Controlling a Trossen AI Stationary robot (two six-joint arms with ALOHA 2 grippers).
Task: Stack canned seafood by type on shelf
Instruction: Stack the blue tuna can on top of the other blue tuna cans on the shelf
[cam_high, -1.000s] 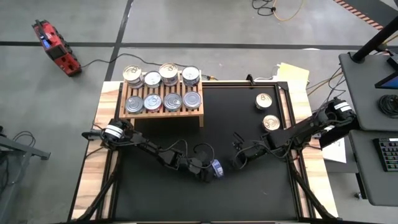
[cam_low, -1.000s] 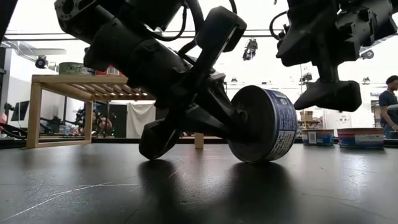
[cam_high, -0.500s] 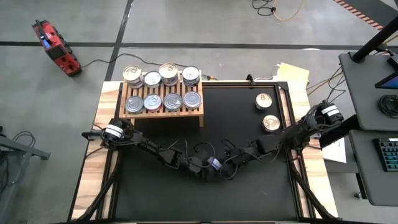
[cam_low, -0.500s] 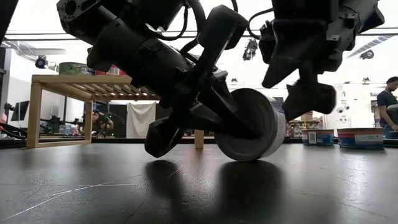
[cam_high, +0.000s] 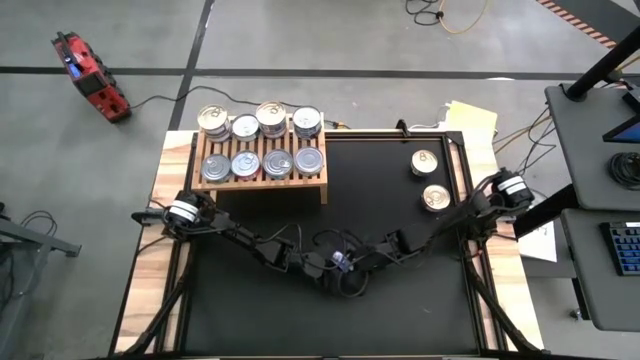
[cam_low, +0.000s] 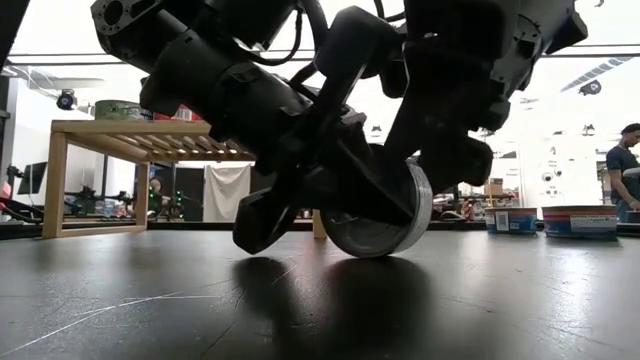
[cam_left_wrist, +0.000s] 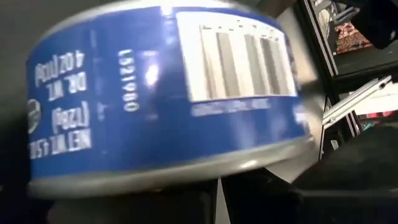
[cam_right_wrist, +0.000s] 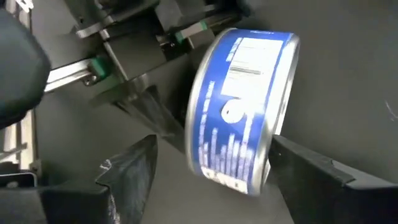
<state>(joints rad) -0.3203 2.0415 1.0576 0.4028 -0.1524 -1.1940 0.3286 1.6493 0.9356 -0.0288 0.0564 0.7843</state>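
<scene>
Left gripper clamps a blue-labelled can at six o'clock on the black mat from above; the right gripper meets it from three o'clock. Low down, the can stands on edge. Right wrist: the right gripper's fingers straddle the can, spread, apart from it.

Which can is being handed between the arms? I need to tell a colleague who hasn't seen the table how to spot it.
Start at the black mat, then find where both arms meet near its front middle. There the left gripper is shut on a blue-labelled can, with the right gripper open around it. Unlike the cans on the wooden shelf and the two gold-lidded cans, it stands on edge.
</scene>
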